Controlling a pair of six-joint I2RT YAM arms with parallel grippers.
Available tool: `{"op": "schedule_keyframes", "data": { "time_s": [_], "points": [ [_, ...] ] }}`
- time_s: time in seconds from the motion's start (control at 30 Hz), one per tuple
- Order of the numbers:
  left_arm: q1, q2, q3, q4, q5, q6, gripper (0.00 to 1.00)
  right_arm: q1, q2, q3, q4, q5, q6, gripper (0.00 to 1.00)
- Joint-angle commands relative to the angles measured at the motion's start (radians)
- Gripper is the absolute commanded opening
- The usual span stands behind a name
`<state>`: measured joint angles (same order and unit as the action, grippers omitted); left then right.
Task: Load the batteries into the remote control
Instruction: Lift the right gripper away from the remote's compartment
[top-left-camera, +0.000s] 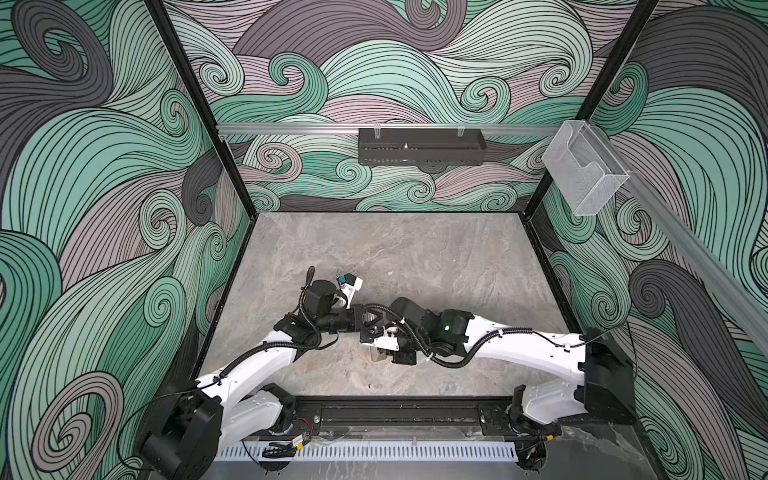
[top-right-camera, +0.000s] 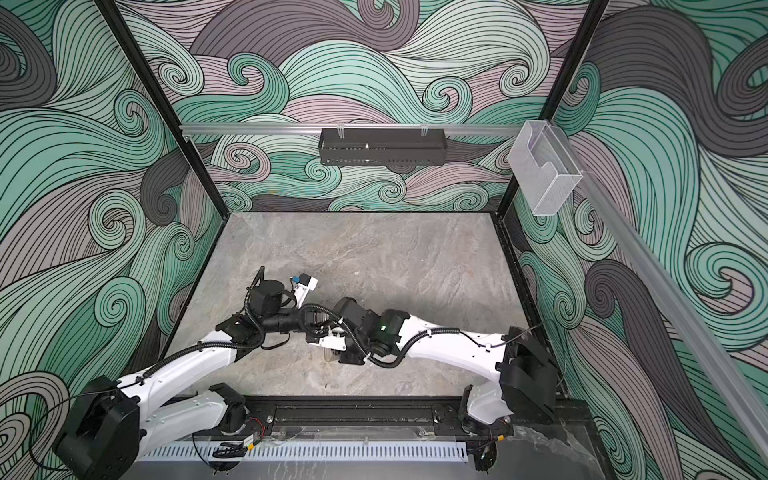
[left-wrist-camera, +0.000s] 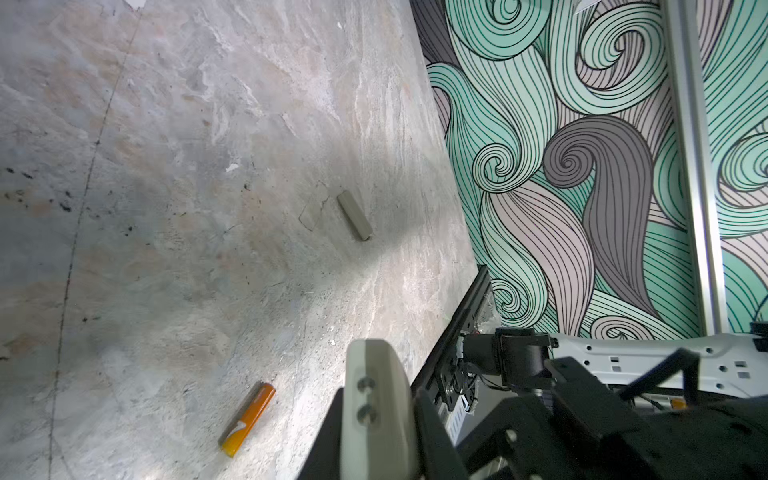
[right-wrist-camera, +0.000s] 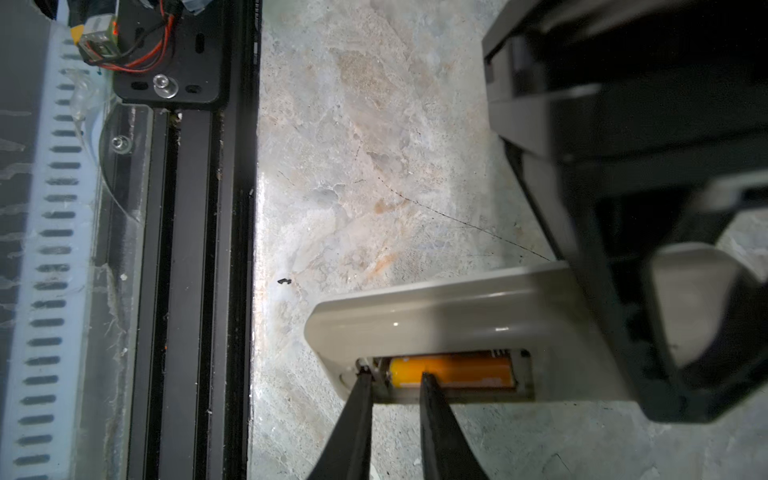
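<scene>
— Near the middle of the tabletop's front edge, how does the remote control look?
— Pale and glossy, with its plain back toward the right wrist camera. The battery bay is open and one orange battery is seated inside. The left gripper is clamped on one end of it. It is held up off the tabletop.
— And the right gripper?
— Its thin black fingertips stand slightly apart at the bay's end. One is on the cell, and they grip nothing.
— The other cell?
— A loose battery lies flat on the tabletop, well apart from a small grey cover.
— Room to move?
— Both arms crowd the front edge, near the black rail. Toward the back edge and both back corners, the grey marble surface lies open.
</scene>
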<state>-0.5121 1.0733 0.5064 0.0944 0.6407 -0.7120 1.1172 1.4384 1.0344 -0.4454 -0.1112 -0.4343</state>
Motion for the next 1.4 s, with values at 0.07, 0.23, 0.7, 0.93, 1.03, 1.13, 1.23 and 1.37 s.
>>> {"op": "schedule_keyframes", "data": {
  "time_s": [0.07, 0.23, 0.7, 0.93, 1.03, 1.13, 1.23, 1.37],
  "points": [
    [-0.002, -0.043, -0.001, 0.071, -0.022, -0.029, 0.00, -0.108, -0.117, -0.042, 0.040, -0.049, 0.158, 0.33],
    [0.000, -0.051, -0.016, 0.094, -0.085, -0.046, 0.00, -0.215, -0.188, -0.070, 0.080, -0.122, 0.326, 0.41],
    [0.000, -0.058, -0.048, 0.161, -0.228, -0.091, 0.00, -0.231, -0.066, -0.027, 0.122, -0.222, 0.513, 0.50],
    [0.000, -0.040, -0.048, 0.188, -0.227, -0.100, 0.00, -0.231, -0.003, 0.001, 0.142, -0.248, 0.539, 0.50],
    [0.000, -0.039, -0.048, 0.192, -0.224, -0.101, 0.00, -0.231, 0.026, 0.012, 0.142, -0.248, 0.550, 0.50],
    [0.000, -0.037, -0.048, 0.195, -0.220, -0.104, 0.00, -0.231, 0.041, 0.016, 0.146, -0.243, 0.560, 0.49],
    [0.000, -0.039, -0.049, 0.196, -0.216, -0.105, 0.00, -0.231, 0.052, 0.020, 0.151, -0.240, 0.566, 0.49],
    [0.000, -0.039, -0.050, 0.198, -0.213, -0.105, 0.00, -0.231, 0.068, 0.023, 0.161, -0.240, 0.573, 0.48]
  ]
}}
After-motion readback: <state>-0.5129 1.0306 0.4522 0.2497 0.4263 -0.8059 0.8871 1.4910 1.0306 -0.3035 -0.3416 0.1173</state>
